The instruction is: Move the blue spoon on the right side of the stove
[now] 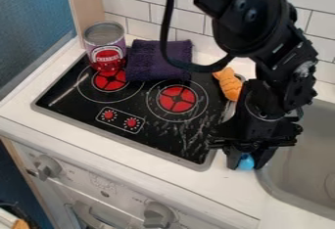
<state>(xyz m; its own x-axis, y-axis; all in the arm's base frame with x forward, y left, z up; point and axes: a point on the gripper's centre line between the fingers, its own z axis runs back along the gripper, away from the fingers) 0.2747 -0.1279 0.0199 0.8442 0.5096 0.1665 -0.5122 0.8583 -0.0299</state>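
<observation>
The black gripper (246, 163) hangs down over the white counter strip between the stove (145, 141) and the sink, close to the stove's front right corner. Its fingers are closed around the blue spoon (246, 161). A small rounded blue part shows between the fingertips; the rest of the spoon is hidden by the gripper. Whether the spoon touches the counter, I cannot tell.
A red and purple can (105, 47) stands at the stove's back left, beside a dark purple cloth (157, 61). An orange object (228, 83) lies at the back right edge, behind the arm. The grey sink (307, 157) is at the right.
</observation>
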